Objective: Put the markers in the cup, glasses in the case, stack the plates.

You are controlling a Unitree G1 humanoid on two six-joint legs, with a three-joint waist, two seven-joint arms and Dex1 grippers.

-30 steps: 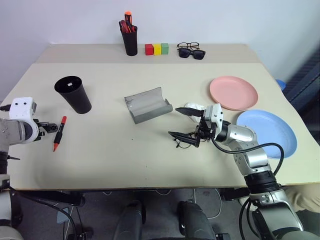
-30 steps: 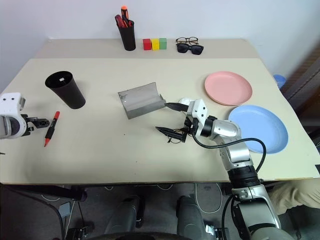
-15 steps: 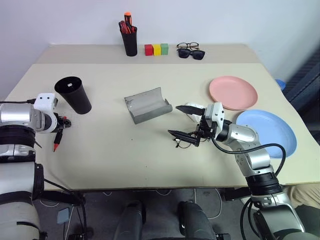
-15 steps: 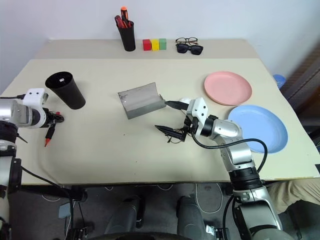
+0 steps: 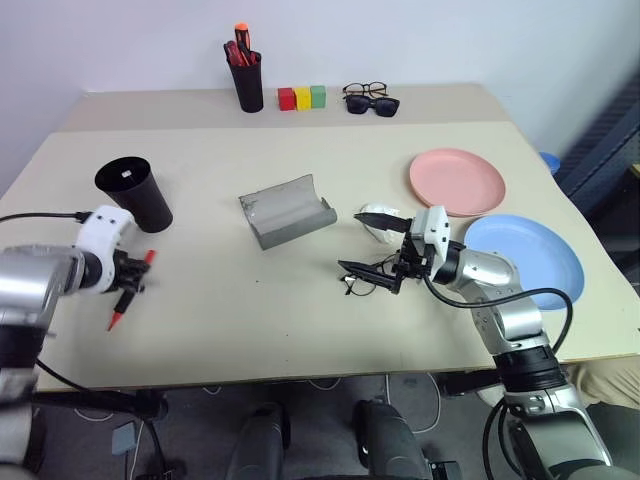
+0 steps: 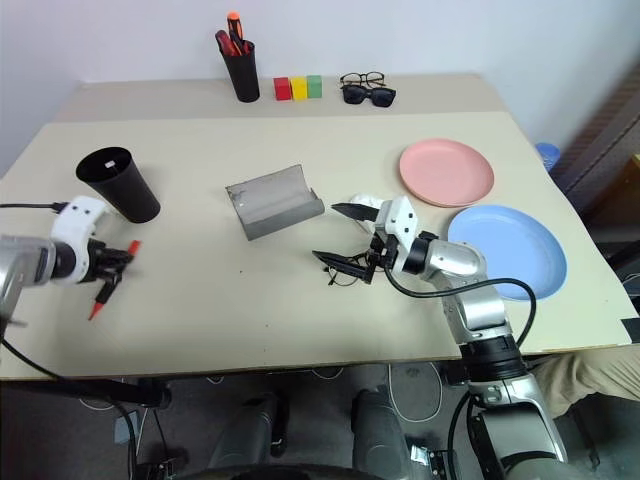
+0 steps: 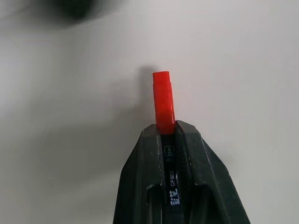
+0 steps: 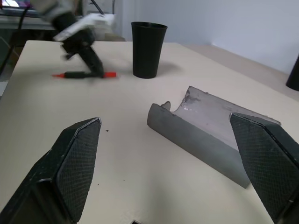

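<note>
The left gripper [image 5: 133, 274] had its fingers clamped on the red-capped marker [image 5: 128, 290] near its cap end, the pen slanting just in front of the black cup [image 5: 134, 192] on the table [image 5: 250, 300]. The right gripper [image 5: 374, 243] stood with its fingers spread wide, pointing across the table, directly over the wire-rimmed glasses [image 5: 362, 283] lying there. The grey case [image 5: 287, 211] lay open just beyond. The pink plate [image 5: 456, 182] and blue plate [image 5: 535, 262] sat side by side, unstacked.
</note>
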